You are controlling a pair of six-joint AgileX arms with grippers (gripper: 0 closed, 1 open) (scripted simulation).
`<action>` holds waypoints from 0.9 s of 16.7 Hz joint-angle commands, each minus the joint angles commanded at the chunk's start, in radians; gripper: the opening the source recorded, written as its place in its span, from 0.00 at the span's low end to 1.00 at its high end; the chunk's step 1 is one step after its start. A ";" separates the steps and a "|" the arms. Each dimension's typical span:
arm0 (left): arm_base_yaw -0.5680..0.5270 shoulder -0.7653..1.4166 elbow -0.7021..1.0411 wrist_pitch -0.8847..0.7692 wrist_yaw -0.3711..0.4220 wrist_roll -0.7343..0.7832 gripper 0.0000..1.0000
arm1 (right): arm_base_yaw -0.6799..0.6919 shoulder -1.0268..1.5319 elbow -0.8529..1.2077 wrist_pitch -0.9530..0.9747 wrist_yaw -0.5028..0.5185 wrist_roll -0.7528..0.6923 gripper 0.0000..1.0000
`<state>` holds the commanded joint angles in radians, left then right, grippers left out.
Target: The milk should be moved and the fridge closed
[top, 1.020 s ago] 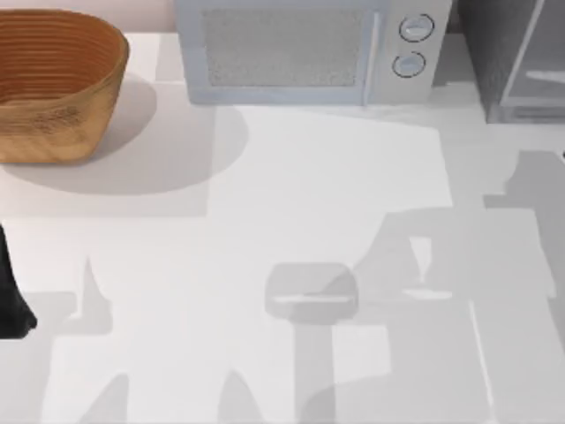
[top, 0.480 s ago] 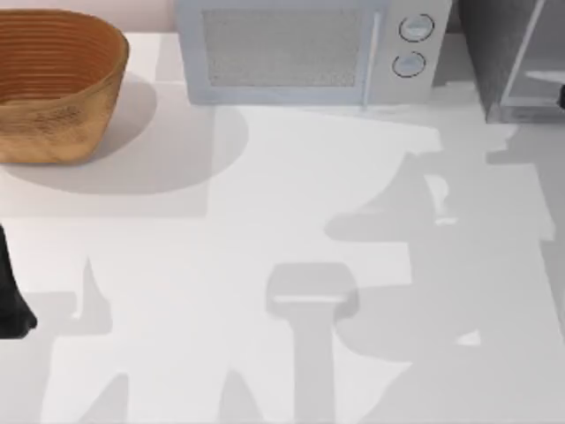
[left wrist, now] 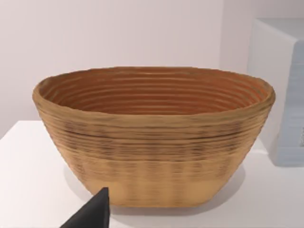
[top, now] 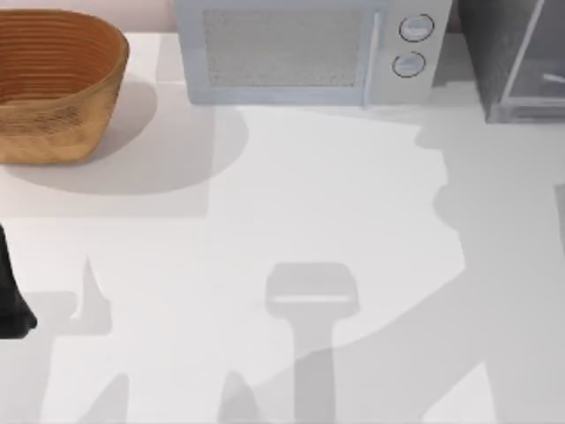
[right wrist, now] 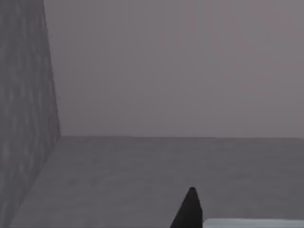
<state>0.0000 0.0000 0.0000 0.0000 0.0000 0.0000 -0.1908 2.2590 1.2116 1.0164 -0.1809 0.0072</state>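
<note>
The fridge (top: 491, 55) stands at the table's back right corner, a grey cabinet with a pale panel (top: 540, 62) angled off its front. The milk is out of view. My left arm (top: 11, 300) is parked at the table's left edge. In the left wrist view one dark finger (left wrist: 94, 213) pokes up in front of the basket. In the right wrist view one dark finger (right wrist: 189, 209) shows beside a grey mottled wall (right wrist: 23, 123), over a dim grey floor with a pale strip (right wrist: 251, 223) at the frame's edge.
A woven brown basket (top: 53, 84) sits at the back left, also seen close up as the basket (left wrist: 152, 137). A light grey microwave (top: 305, 49) with two round knobs stands at the back middle. Broad shadows lie over the table's right half (top: 494, 265).
The shadows on the right half of the table have swept right and toward the fridge. A dark tip at the right edge by the fridge is gone. The left arm has not moved.
</note>
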 joint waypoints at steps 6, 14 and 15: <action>0.000 0.000 0.000 0.000 0.000 0.000 1.00 | -0.008 0.034 0.036 -0.006 -0.012 0.000 0.00; 0.000 0.000 0.000 0.000 0.000 0.000 1.00 | -0.013 0.038 0.040 -0.008 -0.014 -0.002 0.08; 0.000 0.000 0.000 0.000 0.000 0.000 1.00 | -0.013 0.038 0.040 -0.008 -0.014 -0.002 0.15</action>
<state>0.0000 0.0000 0.0000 0.0000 0.0000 0.0000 -0.2043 2.2972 1.2515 1.0086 -0.1950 0.0056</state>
